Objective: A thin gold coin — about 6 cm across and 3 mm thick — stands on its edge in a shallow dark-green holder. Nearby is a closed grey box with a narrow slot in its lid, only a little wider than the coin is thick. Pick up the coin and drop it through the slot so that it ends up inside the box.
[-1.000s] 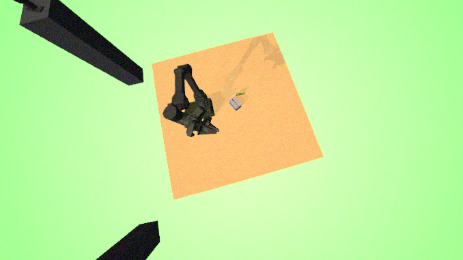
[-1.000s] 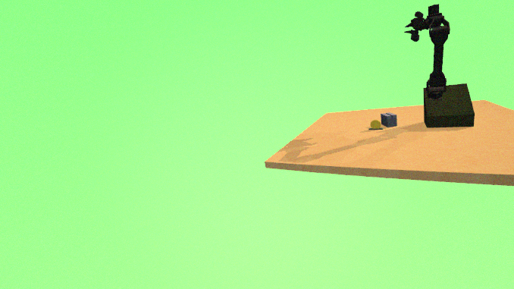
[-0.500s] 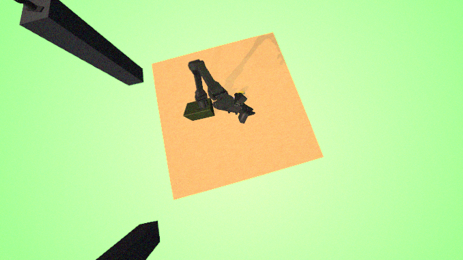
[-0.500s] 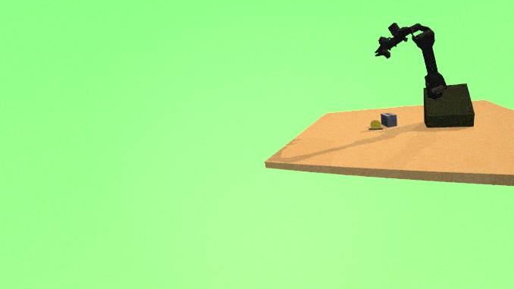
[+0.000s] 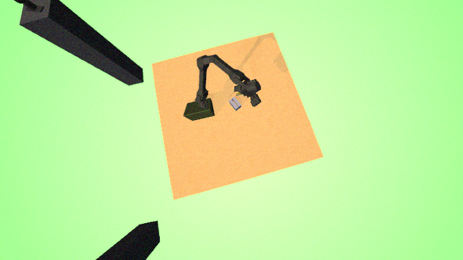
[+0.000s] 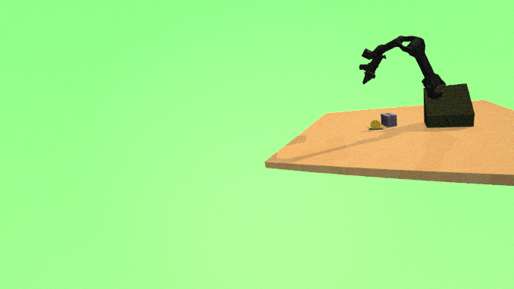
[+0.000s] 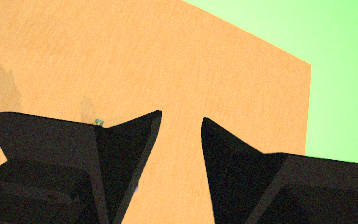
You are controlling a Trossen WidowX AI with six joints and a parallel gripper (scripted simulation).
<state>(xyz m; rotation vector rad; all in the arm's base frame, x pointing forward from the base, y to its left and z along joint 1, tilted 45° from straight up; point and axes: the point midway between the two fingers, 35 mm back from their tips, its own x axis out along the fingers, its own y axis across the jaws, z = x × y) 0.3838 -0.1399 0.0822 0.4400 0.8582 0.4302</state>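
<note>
Nothing sits between the part-open fingers of our pincer (image 6: 367, 78), which hangs high above the coin (image 6: 375, 124) standing in its holder (image 6: 376, 129) beside the box (image 6: 389, 119) on the counter (image 6: 379, 153), so we should descend straight, fingers straddling its thin faces.

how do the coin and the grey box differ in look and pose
The coin is a gold disc standing on edge in its dark-green holder; the grey box is a squat cube sitting flat. The coin looks lower than the box. Both rest on the table, untouched.
</note>
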